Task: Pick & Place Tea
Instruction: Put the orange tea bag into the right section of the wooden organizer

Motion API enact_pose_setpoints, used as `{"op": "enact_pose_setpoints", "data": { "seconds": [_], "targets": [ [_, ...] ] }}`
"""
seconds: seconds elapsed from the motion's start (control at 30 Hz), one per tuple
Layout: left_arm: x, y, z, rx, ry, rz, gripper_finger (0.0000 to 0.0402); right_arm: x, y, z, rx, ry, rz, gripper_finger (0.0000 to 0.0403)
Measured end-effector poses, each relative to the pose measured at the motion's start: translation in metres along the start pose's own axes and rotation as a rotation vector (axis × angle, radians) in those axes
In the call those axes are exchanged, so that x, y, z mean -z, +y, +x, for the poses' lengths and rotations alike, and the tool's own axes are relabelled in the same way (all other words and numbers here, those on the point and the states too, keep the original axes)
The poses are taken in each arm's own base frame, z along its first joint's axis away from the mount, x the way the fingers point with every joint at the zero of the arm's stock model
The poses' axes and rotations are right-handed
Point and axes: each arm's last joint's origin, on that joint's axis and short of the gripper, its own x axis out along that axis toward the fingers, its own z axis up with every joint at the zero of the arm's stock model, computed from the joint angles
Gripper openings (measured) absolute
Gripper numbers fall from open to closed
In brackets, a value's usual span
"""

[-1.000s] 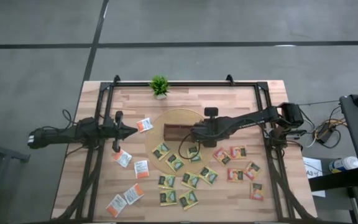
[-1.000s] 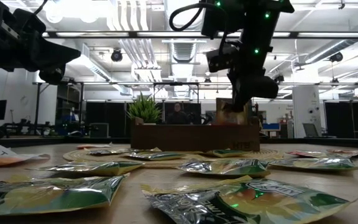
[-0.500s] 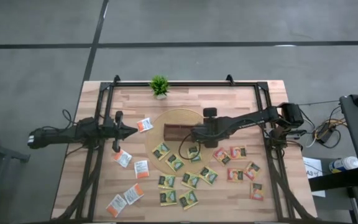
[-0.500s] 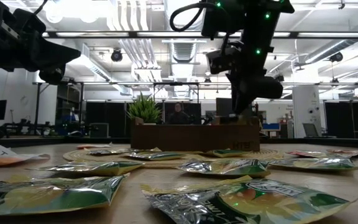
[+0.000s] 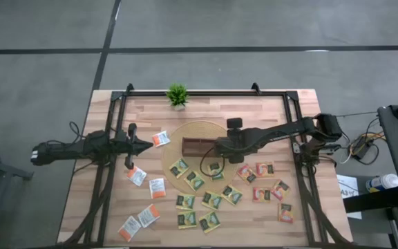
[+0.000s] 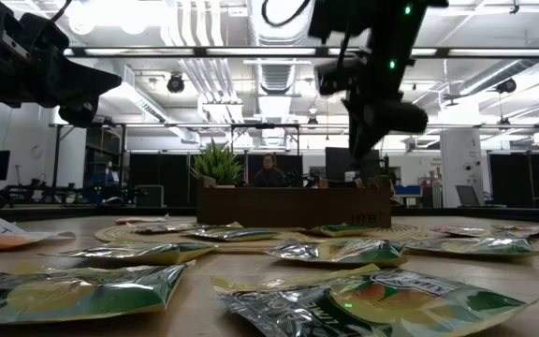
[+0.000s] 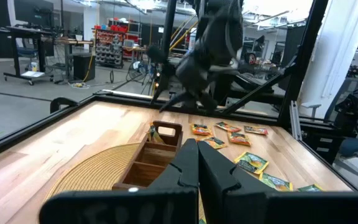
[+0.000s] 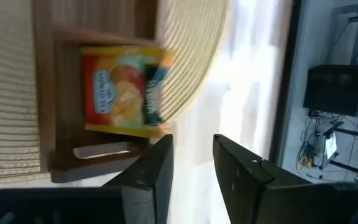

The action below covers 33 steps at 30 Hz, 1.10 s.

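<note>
Overhead, the right gripper [image 5: 218,147] hangs at the right end of the brown compartment tray [image 5: 197,146], which sits on a round woven mat [image 5: 185,131] mid-worktop; its fingers [image 8: 157,171] stand narrowly apart and empty. One orange-and-yellow sachet [image 8: 124,91] lies in the tray's end compartment. Other tea sachets [image 5: 211,200] are scattered toward the worktop's [image 5: 268,111] front edge. The left gripper [image 5: 146,146] waits closed near the left edge.
</note>
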Motion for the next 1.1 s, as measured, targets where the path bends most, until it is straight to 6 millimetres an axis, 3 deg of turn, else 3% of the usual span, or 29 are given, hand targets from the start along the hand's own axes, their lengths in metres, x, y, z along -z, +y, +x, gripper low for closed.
{"op": "enact_pose_setpoints", "data": {
  "seconds": [0.2,0.47,0.63,0.9,1.1],
  "targets": [
    [0.0,0.0,0.0,0.0,0.0,0.0,0.0,0.012,-0.012,-0.019,-0.021,0.016,0.019,0.0111],
    [0.0,0.0,0.0,0.0,0.002,0.0,0.0,0.036,-0.013,-0.046,-0.363,0.007,0.092,0.0135],
    [0.0,0.0,0.0,-0.001,0.005,0.0,0.0,0.057,-0.006,-0.058,-0.447,-0.03,0.04,0.0152],
    [0.001,0.0,0.0,-0.001,0.007,0.0,0.0,0.091,0.008,-0.051,-0.563,0.049,0.143,0.0178],
    [0.001,0.0,0.0,-0.001,0.007,0.0,0.0,0.112,0.019,-0.041,-0.567,0.203,0.409,0.0197]
  ]
}}
